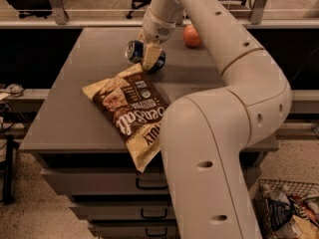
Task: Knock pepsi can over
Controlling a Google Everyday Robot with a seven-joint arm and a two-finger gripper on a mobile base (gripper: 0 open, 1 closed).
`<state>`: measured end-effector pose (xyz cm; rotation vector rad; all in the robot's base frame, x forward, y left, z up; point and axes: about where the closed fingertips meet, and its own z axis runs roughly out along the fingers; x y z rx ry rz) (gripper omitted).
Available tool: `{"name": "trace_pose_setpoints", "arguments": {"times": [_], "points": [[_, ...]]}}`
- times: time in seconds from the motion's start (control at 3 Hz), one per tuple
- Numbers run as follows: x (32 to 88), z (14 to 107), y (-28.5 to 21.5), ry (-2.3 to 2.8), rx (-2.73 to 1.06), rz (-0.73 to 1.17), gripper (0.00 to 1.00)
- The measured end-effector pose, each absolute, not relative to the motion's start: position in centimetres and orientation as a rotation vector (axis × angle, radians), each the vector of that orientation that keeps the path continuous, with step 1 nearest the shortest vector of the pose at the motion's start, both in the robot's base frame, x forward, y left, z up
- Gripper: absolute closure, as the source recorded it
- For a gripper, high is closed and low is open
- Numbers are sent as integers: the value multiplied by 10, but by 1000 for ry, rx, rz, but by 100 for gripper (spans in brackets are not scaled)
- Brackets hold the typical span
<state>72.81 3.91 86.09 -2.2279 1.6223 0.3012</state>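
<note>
The blue pepsi can [135,51] lies tipped on its side at the back middle of the grey table [75,98], with its silver top facing left. My gripper [151,58] comes down from the white arm [214,49] and is right at the can's middle, covering part of it. The can rests just behind the top corner of the chip bag.
A brown and cream chip bag [132,108] lies across the table's middle, and its lower end hangs over the front edge. A red apple [192,36] sits at the back right. Drawers run below the tabletop. A wire basket [286,210] stands on the floor at the right.
</note>
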Motion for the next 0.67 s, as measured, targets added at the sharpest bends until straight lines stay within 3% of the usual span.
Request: {"name": "trace_pose_setpoints", "arguments": {"times": [0.67], "points": [[729,855,47,1615,-2257,281,10]]}}
